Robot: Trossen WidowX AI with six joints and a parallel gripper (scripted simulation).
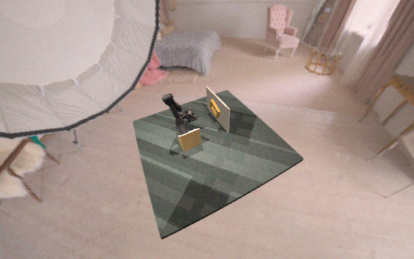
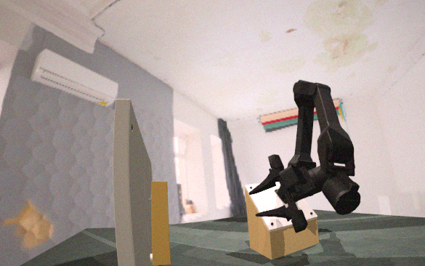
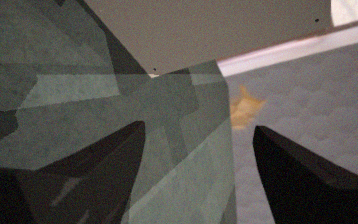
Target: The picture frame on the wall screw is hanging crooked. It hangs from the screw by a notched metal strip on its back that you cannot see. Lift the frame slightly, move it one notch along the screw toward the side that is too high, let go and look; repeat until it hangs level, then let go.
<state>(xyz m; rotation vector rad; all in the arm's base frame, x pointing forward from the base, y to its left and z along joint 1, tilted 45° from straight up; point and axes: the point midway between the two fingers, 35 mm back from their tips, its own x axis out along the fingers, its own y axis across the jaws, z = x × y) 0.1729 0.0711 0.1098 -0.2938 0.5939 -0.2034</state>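
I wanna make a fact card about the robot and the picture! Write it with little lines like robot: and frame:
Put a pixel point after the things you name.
robot: one black arm, bent
gripper [image 1: 197,117] [image 2: 253,203] [image 3: 199,132]: open, holding nothing
picture frame [image 1: 214,108] [image 2: 160,223]: yellow, on the upright panel, not touched by the gripper
upright panel [image 1: 224,111] [image 2: 123,182] [image 3: 220,30]: pale, standing on the green table top [image 1: 203,170] [image 2: 201,232] [image 3: 80,92]
block [image 1: 190,140] [image 2: 293,236]: wooden sides, white sloping top

Block [image 1: 191,140] [image 2: 294,236] wood-look; arm [image 1: 175,107] [image 2: 328,127] matt black.
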